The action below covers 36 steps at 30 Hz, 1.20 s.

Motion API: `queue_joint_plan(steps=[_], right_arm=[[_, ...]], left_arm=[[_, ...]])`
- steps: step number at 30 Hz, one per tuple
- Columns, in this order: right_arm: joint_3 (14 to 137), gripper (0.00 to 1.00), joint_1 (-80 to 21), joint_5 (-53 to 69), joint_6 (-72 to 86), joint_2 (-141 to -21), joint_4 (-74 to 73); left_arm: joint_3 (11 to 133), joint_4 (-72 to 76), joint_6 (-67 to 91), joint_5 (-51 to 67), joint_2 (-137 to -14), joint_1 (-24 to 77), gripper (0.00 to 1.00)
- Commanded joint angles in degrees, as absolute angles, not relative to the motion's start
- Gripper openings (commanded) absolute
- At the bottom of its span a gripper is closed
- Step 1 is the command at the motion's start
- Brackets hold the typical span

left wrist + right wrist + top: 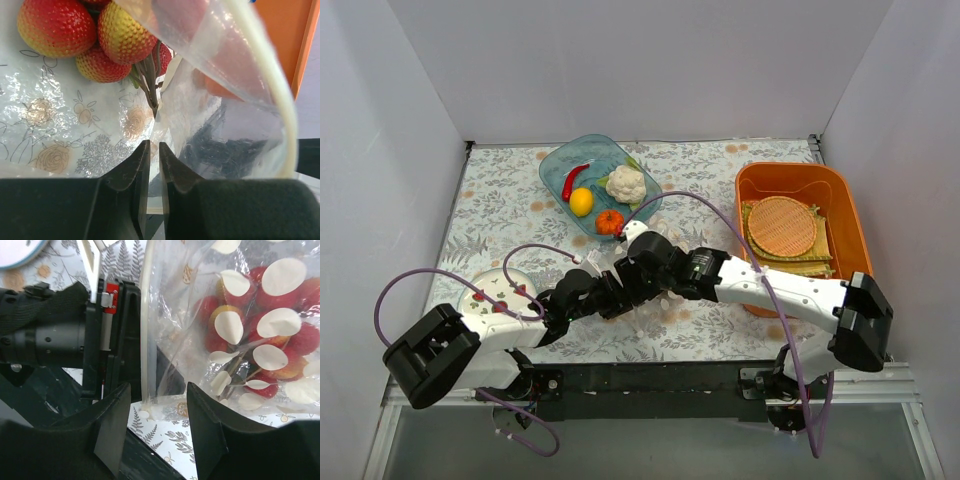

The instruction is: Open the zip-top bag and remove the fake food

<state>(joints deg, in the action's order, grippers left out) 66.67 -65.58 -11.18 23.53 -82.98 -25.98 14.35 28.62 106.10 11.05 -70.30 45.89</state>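
The zip-top bag (220,100) is being pinched open by left fingers (132,170); right fingers (112,425) are spread. The other lip should be gripped next.

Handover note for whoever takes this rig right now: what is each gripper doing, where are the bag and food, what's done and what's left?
The left gripper is shut on the zip-top bag film at table centre.
The right gripper is open, with the bag's zip rim between its jaws, unclamped.
The strawberries are inside the bag.
Done: cauliflower, lemon, chili and pumpkin lie in the teal bowl; the bag's mouth looks partly open.
Left: probably clamp the rim, spread the mouth and get the strawberries out.
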Motion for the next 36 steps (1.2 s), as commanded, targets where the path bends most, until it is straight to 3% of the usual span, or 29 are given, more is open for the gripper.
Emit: queue_joint_plan(steps=[1,6,11,13,25,36], right_arm=[[68.91,0.56,-65.83,-11.43,22.85,-85.59,-24.17],[70.66,0.46,-65.83,-12.13,23.47,-88.68,-24.26],[72.33,0.11,-65.83,-13.62,23.99,-90.09,-25.22],[73.73,0.03,-65.92,-14.06,24.08,-89.74,-26.01],[80.5,0.01,-68.9,-17.84,24.87,-86.93,-32.78],[82.35,0.01,-71.01,-19.07,26.36,-88.5,-33.66]], left_arm=[[13.71,27.42,106.43,9.67,-68.38,46.14,0.13],[12.74,27.77,106.7,9.58,-67.5,46.14,0.13],[12.92,28.3,106.35,9.58,-68.03,46.14,0.13],[12.74,29.0,106.44,9.58,-68.64,46.14,0.13],[13.27,33.21,106.7,8.35,-71.63,46.14,0.18],[16.34,37.53,107.14,12.3,-77.69,46.67,0.45]])
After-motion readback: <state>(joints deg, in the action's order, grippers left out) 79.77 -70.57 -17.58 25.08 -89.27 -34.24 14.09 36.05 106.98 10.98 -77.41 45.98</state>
